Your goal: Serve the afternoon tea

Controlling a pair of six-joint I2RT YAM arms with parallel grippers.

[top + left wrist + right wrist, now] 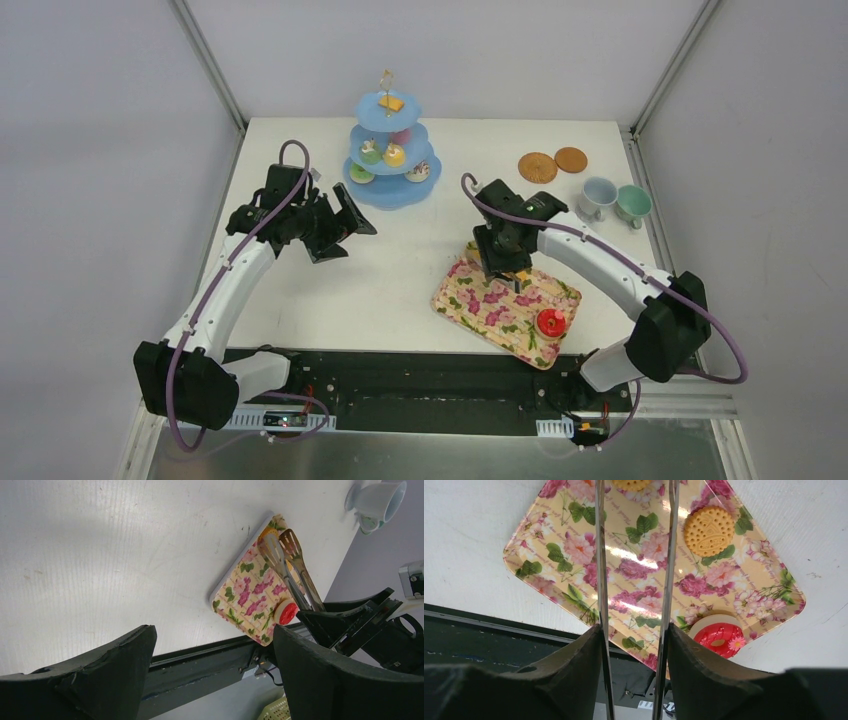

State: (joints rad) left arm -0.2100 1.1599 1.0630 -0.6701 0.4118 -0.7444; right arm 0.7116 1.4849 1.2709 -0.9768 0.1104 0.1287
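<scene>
1. Right gripper (507,262): closed onto slotted metal serving tongs (600,555), arms parted, tips over the flowered rectangular tray (478,300) by the table's near edge, right of centre.
2. Sweets on the tray: red iced ring donut (719,636) at the end nearest the near right corner; round orange biscuit (709,530) just outside the tongs; a second biscuit (631,484) between the arms, partly cut off.
3. Left gripper (345,230): jaws wide, empty, hovering left of centre.
4. Blue three-tier stand (392,192): far edge, centre, bearing sweets.
5. Handling note: lower the tips astride that biscuit, squeeze lightly and lift level; it looks likely to slip.
</scene>
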